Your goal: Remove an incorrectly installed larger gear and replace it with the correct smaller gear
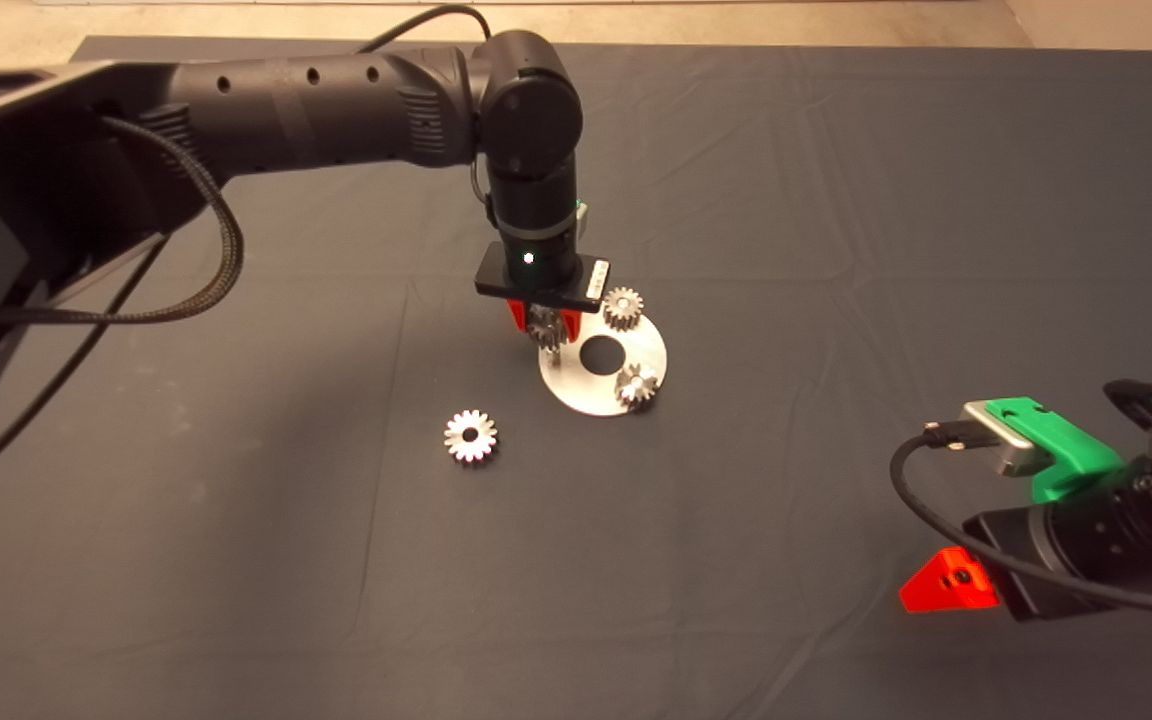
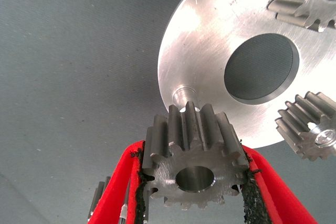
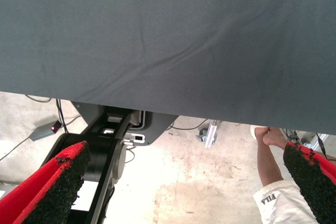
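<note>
Left gripper [image 2: 194, 182] jaws clamped on the smaller gear [image 2: 193, 163], bore vertical, hovering just above and near the bare pin [image 2: 181, 94] on the plate [image 2: 210, 35]. Larger gear [image 1: 470, 436] lies on the mat, well apart. Right gripper [image 3: 184, 182] parked, jaws wide, empty.

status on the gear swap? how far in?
Removal looks done: the larger gear lies on the mat, off the round plate. In hand: the left gripper holds the smaller gear just above the plate's bare pin. Left: seat it and release. The right gripper waits at the mat's edge, open.
</note>
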